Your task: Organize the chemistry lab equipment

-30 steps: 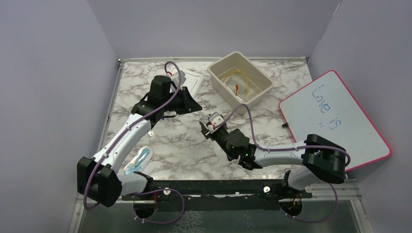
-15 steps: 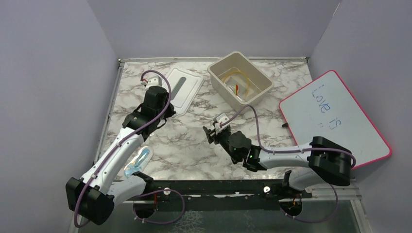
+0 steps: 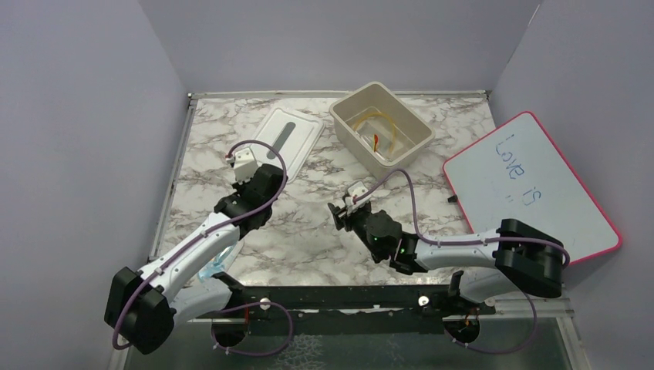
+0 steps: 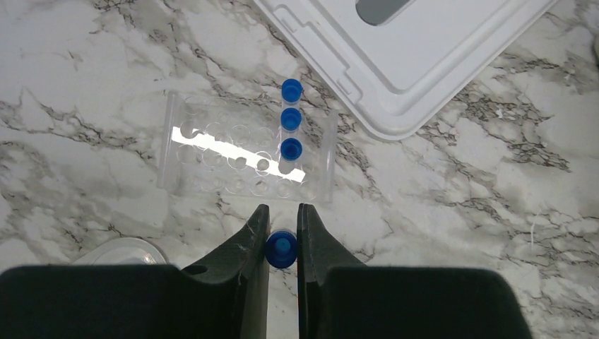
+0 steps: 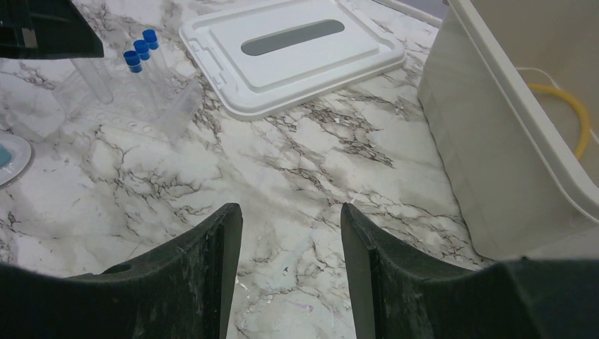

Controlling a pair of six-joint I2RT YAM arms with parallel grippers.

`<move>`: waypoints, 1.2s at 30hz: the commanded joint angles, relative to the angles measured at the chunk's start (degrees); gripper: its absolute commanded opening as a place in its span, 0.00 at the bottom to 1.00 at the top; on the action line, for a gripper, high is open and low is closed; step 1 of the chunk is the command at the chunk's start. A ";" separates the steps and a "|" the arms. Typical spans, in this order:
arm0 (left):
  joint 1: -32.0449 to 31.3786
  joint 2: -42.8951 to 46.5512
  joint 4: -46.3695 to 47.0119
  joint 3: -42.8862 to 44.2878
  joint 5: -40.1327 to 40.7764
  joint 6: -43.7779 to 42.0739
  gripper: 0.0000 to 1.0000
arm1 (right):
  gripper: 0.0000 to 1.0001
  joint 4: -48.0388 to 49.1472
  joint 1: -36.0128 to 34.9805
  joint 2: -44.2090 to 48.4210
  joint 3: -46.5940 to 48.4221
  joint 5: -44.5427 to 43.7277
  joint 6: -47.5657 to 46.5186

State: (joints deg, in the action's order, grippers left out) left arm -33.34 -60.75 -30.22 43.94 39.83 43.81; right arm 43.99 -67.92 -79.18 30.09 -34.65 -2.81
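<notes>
The table (image 3: pixel 308 231) is white marble with grey veins, inside lilac walls. My left gripper (image 4: pixel 282 219) pinches one blue-capped tube (image 4: pixel 281 249) between its fingers, just at the near side of the clear rack (image 4: pixel 212 159). Three other capped tubes (image 4: pixel 291 120) stand in a row in the rack, near the corner of the white lid (image 4: pixel 410 56). My right gripper (image 5: pixel 291 219) has the fingers about half open over bare marble, beside the beige bin (image 5: pixel 480 141). The amber tubing (image 3: pixel 389 127) lies inside this bin.
</notes>
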 commanded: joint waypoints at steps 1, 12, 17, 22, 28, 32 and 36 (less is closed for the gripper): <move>0.65 -0.21 6.71 -3.46 2.57 2.39 0.00 | 0.57 0.26 -0.29 0.64 -0.36 -1.82 0.39; 1.74 -5.70 12.95 -5.37 4.44 0.87 0.00 | 0.57 -0.08 -0.02 0.63 0.10 -2.08 -0.53; 1.96 -5.47 14.70 -6.30 5.50 0.15 0.00 | 0.57 -0.56 -0.02 0.88 0.07 -2.42 -0.53; 1.97 -5.36 17.52 -8.52 6.24 -1.67 0.00 | 0.57 -0.97 0.05 0.61 0.40 -2.55 -0.21; 1.97 -6.29 18.96 -9.77 6.32 -2.01 0.00 | 0.57 -1.66 0.08 0.84 0.50 -2.79 -0.09; 1.97 -6.18 20.64 -10.51 5.23 -2.17 0.00 | 0.56 -2.09 0.05 1.15 0.41 -3.15 0.06; 1.97 -6.11 21.14 -11.19 4.73 -1.99 0.00 | 0.56 -2.22 0.01 1.47 0.17 -3.72 0.45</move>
State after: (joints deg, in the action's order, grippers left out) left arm -31.57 -66.78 -11.38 33.69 44.29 42.26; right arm 43.07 -67.90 -79.15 30.04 -36.18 -3.01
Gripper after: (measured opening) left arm 0.174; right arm 0.568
